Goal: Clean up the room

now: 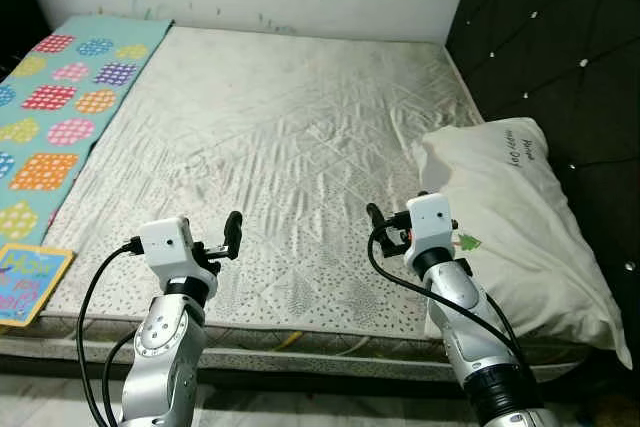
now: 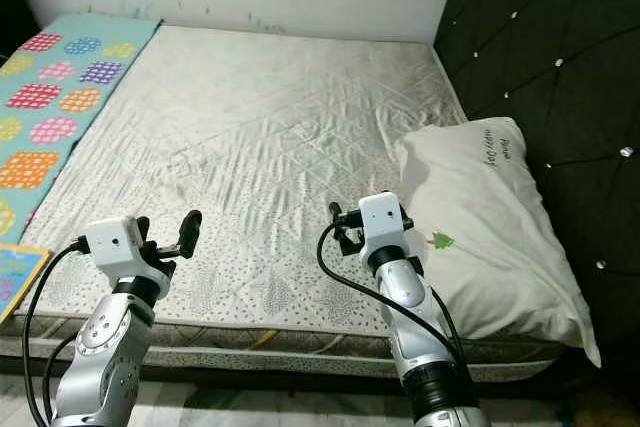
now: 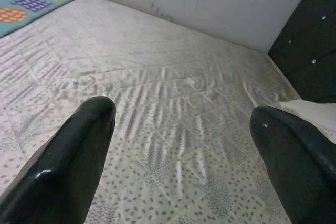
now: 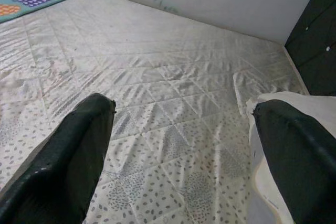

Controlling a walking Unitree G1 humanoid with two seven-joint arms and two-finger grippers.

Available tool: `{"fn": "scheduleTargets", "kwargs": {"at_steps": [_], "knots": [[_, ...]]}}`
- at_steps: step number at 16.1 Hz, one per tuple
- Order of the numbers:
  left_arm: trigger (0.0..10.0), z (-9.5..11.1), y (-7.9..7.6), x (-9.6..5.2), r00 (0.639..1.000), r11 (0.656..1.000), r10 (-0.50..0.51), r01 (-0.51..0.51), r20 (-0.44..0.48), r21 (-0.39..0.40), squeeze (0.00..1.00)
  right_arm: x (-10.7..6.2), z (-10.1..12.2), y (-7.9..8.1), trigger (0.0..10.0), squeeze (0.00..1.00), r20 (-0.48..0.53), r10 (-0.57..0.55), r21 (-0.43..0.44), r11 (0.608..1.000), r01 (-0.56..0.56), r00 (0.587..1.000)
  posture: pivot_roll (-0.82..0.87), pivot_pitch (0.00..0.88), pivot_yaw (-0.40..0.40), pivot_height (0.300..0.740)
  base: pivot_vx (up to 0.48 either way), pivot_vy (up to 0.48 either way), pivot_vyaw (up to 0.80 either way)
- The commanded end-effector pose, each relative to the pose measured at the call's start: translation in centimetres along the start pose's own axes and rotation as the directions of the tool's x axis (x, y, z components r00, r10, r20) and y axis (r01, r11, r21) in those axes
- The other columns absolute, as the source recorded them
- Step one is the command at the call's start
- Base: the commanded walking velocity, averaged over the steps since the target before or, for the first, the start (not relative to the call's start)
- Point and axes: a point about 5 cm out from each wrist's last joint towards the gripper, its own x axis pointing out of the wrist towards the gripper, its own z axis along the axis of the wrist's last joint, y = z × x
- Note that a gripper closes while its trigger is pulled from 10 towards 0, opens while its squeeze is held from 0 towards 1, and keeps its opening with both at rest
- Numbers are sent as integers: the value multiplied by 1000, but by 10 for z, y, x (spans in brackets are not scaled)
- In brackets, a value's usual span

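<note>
Pillow: a white pillow (image 1: 510, 217) with a small green tree print is lying at the right side of the mattress, touching the dark tufted headboard (image 1: 560, 57) and hanging a little over the near edge.
Mattress: a bare quilted mattress (image 1: 270, 147) is taking up most of the scene, its cover wrinkling near the middle.
Right gripper: the right gripper (image 4: 184, 145) is hovering over the near edge just beside the pillow's inner corner, fingers spread wide and holding nothing.
Left gripper: the left gripper (image 3: 181, 145) is hanging over the near left part of the mattress, fingers likewise spread and empty.
Surroundings: a teal play mat (image 1: 70, 97) with coloured squares is running along the far left side, and a picture book (image 1: 25, 282) is resting at the near left corner.
Step in hand: the robot appears to be lining up on the pillow.
Doing it well: the right gripper is likely needing to close on a firm fold at the corner, not loose cloth, with the left supporting the sagging end.
</note>
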Motion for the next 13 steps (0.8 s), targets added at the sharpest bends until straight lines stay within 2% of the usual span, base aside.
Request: {"fn": "scheduleTargets", "kwargs": {"at_steps": [1,6,13], "knots": [[10000,1,-2,0,1000,1000,-12,12,0,3,0,-1,2,-5,10000,0,0,-22,2,1000,22,1000,-110,0,-35,740,0,0,0],[10000,1,-3,1,1000,1000,-19,19,-1,2,0,-1,0,-7,10000,0,-6,-29,11,1000,29,1000,-110,0,-34,740,0,0,0],[10000,1,-4,2,1000,1000,-31,31,1,1,0,-1,0,-7,10000,0,-7,-30,10,1000,30,1000,-109,0,-32,740,252,0,0]]}}
